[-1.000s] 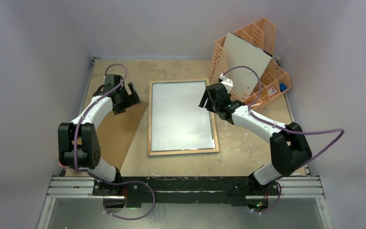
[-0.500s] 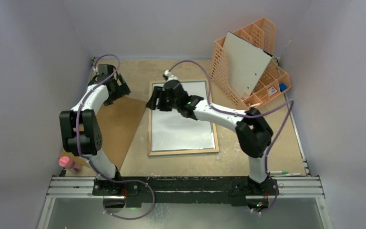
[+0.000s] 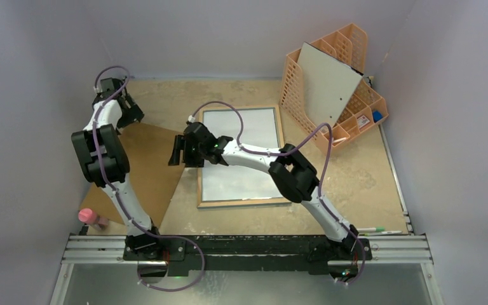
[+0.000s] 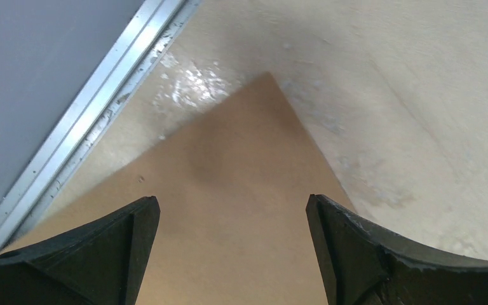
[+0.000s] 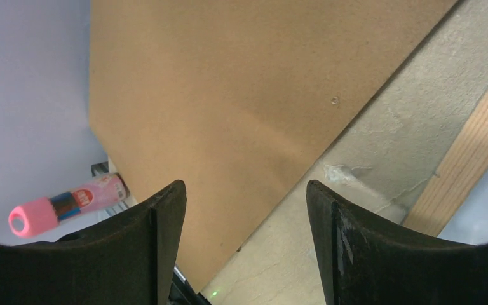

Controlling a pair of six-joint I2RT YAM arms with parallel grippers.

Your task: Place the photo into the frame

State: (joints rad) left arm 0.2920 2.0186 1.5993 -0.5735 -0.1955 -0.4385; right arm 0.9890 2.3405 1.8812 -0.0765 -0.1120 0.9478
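The frame lies flat mid-table, its light wood rim up; a strip of that rim shows in the right wrist view. A pale white surface fills it. The photo's balloon picture shows in no view, and I cannot tell whether the white surface is its back. My right gripper hangs open just left of the frame, over the edge of the brown hardboard backing. My left gripper is open above the backing's far corner, holding nothing.
An orange lattice organiser stands at the back right with a grey-white board leaning in it. A pink bottle stands at the near left by the rail. Pens lie at the near right edge.
My right arm has swung from beside the organiser across the frame to its left edge. My left arm has drawn back toward the far left corner, uncovering the bottle.
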